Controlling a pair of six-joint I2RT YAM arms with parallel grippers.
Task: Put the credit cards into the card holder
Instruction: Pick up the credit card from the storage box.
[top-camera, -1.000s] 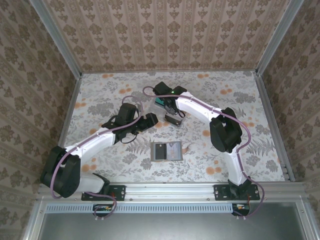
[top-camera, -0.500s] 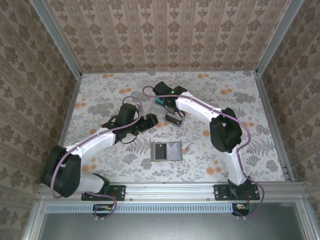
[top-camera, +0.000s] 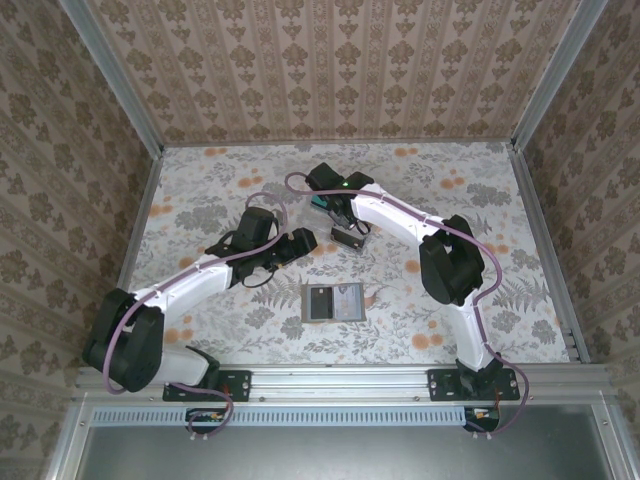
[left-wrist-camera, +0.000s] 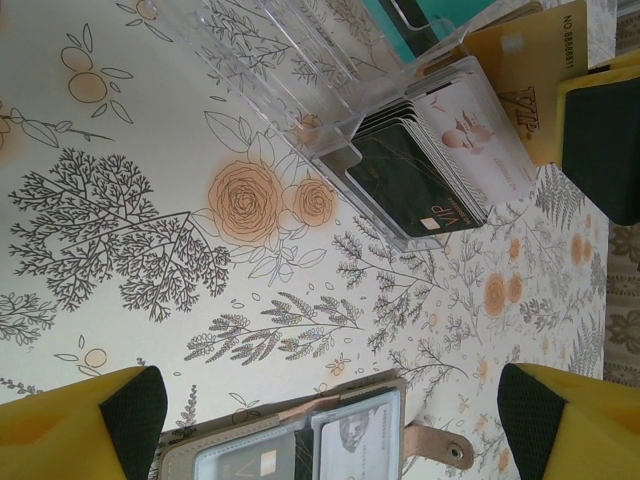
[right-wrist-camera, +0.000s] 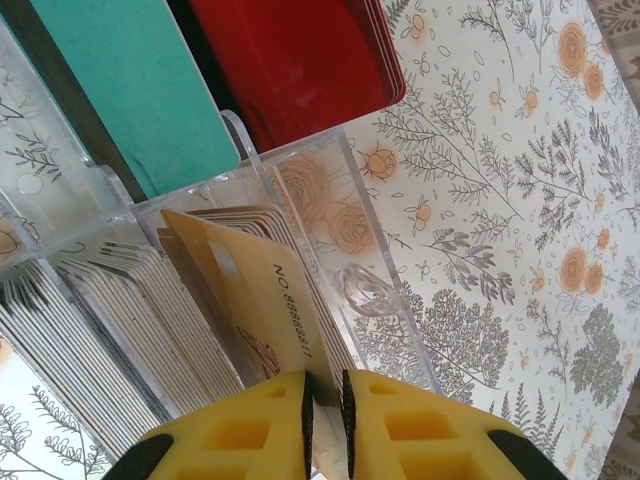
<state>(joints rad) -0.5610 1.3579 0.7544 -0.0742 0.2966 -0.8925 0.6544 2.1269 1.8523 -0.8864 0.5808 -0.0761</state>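
Inside the clear rack (right-wrist-camera: 335, 195) stand credit cards (right-wrist-camera: 100, 300).

Rack (right-wrist-camera: 335, 195) clear glossy plastic, credit cards (right-wrist-camera: 295, 65) smooth plastic, card holder (left-wrist-camera: 300, 445) matt w/ clear pockets.

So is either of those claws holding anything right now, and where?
The right gripper pinches a tan card by one edge, at the clear rack. The left gripper is open, holding nothing.

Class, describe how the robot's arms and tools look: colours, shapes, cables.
The left arm and right arm have white shells, bulky black joints and a purple cable alongside. The left tool and right tool have blocky yellow fingers with black pads.
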